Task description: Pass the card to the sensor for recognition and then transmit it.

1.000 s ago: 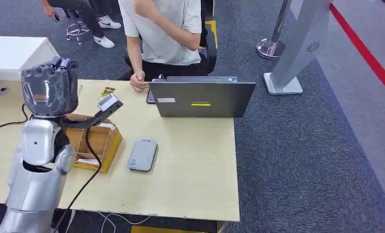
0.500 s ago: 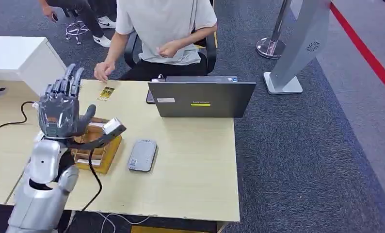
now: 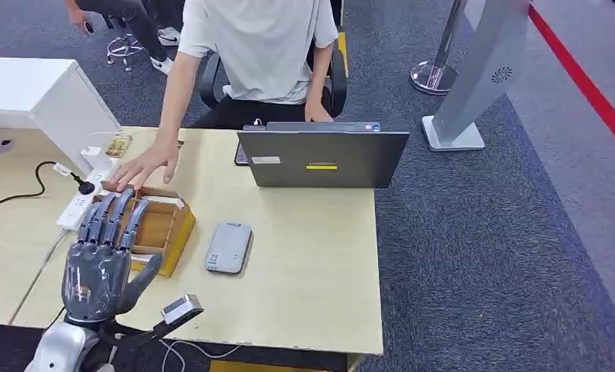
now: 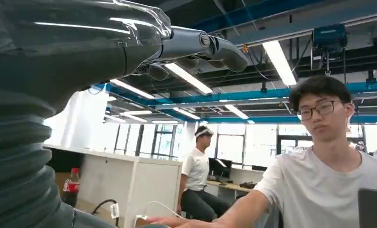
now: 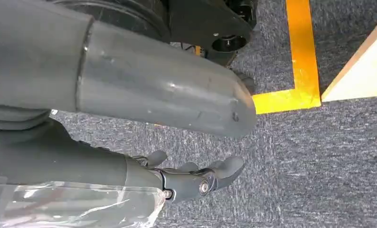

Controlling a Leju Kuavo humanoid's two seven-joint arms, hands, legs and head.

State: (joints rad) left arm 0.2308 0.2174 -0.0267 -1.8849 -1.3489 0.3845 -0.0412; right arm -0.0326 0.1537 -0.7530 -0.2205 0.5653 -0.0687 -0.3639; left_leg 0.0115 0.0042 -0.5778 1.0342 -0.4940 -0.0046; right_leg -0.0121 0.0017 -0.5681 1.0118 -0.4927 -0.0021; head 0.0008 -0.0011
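Left robot hand (image 3: 101, 263) hovers, fingers spread, beside the wooden box (image 3: 156, 229)

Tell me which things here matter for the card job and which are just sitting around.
Job: grey sensor, wooden card box, left hand, open and empty.

Lying about: laptop, power strip, person's hand by the box.

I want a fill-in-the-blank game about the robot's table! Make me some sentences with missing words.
1. The robot's left hand holds nothing, and its fingers are spread ____.
2. The grey sensor lies flat on the table beside the ____ box.
3. A person's hand reaches over the table, just behind the wooden ____.
4. The laptop on the table stands ____.

Missing words: apart; wooden; box; open
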